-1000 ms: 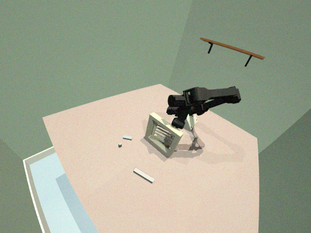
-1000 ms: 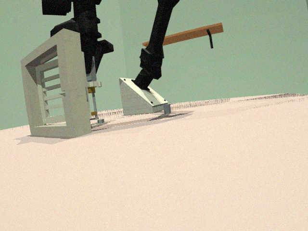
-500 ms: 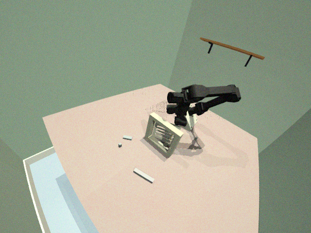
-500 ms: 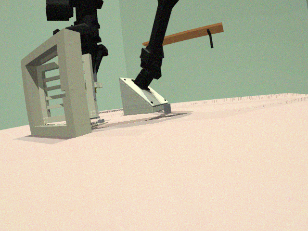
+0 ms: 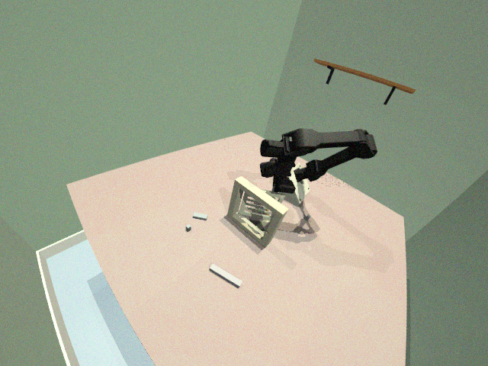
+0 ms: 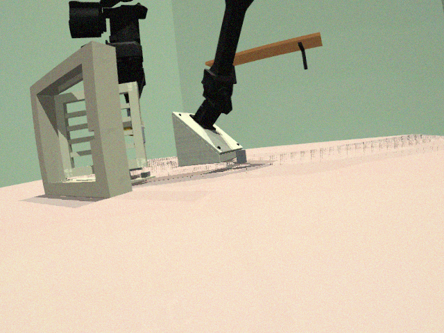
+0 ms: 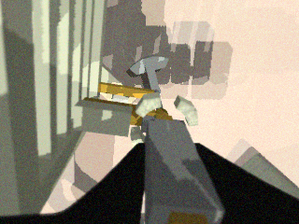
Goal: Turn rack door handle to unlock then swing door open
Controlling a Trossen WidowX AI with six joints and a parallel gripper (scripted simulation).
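The pale rack frame (image 5: 261,194) (image 6: 107,125) stands upright on the table. The slatted door (image 6: 135,125) (image 7: 42,51) is ajar, swung out of the frame on the arm's side; its exact angle cannot be told. The grey upright handle (image 7: 179,163) stands out beside the door, with yellow parts at its bracket. My gripper (image 7: 167,150) is shut on the handle, with a black finger on each side of it in the wrist view. The frame and door hide the fingers in the top and exterior views.
The arm's pale wedge base (image 5: 300,189) (image 6: 197,143) stands close behind the rack. A short pale bar (image 5: 200,216), a small cube (image 5: 188,228) and a longer white bar (image 5: 225,275) lie on the table's other side. A wooden rail (image 5: 364,75) (image 6: 276,48) is on the wall.
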